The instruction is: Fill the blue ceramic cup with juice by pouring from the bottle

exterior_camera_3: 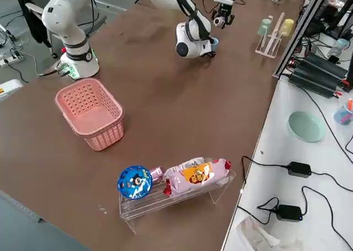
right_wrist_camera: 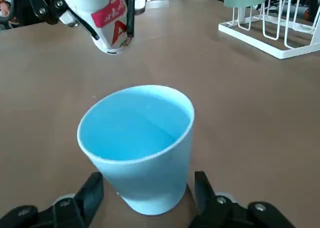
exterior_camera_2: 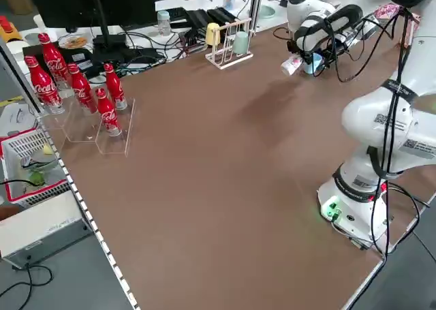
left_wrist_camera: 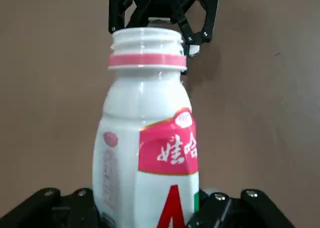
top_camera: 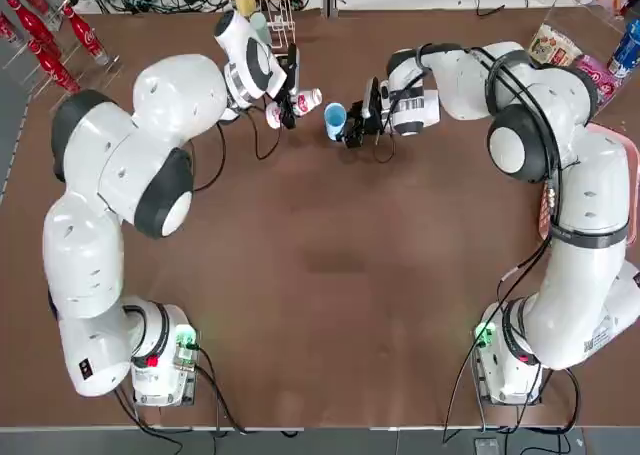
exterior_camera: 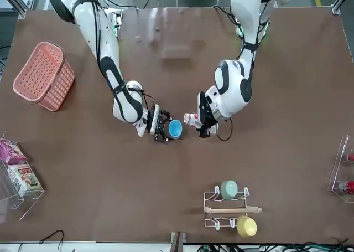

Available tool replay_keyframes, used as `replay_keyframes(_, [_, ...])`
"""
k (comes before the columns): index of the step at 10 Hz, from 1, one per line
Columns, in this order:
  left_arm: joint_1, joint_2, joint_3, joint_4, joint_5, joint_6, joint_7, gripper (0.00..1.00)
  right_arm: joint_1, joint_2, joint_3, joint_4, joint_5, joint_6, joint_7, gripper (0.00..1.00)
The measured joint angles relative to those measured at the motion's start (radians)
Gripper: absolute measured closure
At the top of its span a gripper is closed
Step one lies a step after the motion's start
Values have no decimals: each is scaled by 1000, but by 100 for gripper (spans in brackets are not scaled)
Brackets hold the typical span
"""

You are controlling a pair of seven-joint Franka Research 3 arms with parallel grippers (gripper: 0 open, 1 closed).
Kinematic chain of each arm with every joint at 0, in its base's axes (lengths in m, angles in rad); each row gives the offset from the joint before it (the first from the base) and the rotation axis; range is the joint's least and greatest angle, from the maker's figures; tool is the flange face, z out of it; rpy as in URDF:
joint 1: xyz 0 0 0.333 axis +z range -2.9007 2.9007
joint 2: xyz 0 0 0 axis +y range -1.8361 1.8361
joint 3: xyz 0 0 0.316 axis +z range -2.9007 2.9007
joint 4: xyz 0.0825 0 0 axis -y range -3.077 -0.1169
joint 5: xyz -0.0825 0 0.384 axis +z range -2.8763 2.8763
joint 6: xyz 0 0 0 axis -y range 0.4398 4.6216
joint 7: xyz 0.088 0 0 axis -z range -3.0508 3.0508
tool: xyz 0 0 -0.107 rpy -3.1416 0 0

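Sideways, left pincer [top_camera: 287, 103] clamps the bottle [top_camera: 296, 105]; right pincer [top_camera: 352, 123] open around cup [top_camera: 335, 120].

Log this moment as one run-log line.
left claw: shut on bottle, tilted | right claw: open around blue cup | bottle mouth beside cup

L pincer [top_camera: 285, 103] clamped & R pincer [top_camera: 352, 123] open, facing, mid-table.

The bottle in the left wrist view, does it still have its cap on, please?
No, the bottle shows a bare threaded neck with an open mouth and no cap.
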Motion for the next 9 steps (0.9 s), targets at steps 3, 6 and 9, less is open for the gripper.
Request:
replay_keyframes(3, [-53, 25, 52, 7, 0, 1, -29, 58, 0, 0, 0, 0, 0, 0, 0, 18])
replay_keyframes(6, [-80, 33, 70, 22, 51, 1, -100, 58, 0, 0, 0, 0, 1, 0, 0, 18])
replay_keyframes(9, [-88, 34, 71, 53, 122, 2, -196, 58, 0, 0, 0, 0, 1, 0, 0, 18])
